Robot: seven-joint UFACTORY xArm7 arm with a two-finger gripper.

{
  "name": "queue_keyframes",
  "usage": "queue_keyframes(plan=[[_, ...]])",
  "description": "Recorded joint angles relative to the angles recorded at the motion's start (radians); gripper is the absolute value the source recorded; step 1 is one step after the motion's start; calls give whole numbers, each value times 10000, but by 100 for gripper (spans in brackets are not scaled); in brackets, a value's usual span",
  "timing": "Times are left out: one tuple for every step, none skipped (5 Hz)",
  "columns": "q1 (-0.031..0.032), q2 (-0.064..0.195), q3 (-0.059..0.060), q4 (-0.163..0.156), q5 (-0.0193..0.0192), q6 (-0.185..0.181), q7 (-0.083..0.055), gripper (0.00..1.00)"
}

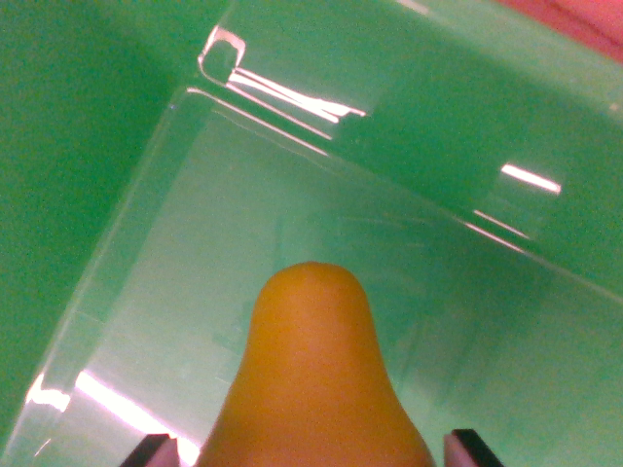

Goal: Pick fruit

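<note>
An orange-yellow pear-shaped fruit (313, 375) fills the bottom centre of the wrist view, its narrow end pointing up the picture. My gripper (311, 452) holds it: two dark fingertips (151, 452) show at the bottom edge on either side of its wide part. The fruit hangs over the inside of a clear plastic bin (292, 204) whose bottom looks green. The lower part of the fruit is cut off by the frame.
The bin's clear walls run up the wrist view's left (107, 253) and across the top right (487, 229), meeting at a corner (219, 58). Green surface (68, 126) lies outside the bin. A pink strip (584, 24) shows at the top right.
</note>
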Motion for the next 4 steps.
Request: queue_keyframes(plan=[[0, 0, 0, 0, 0, 0, 0, 100], [-4, -170, 0, 283, 1, 453, 6, 100], [-4, -170, 0, 283, 1, 453, 6, 100], [-9, -337, 0, 559, 2, 895, 12, 100]])
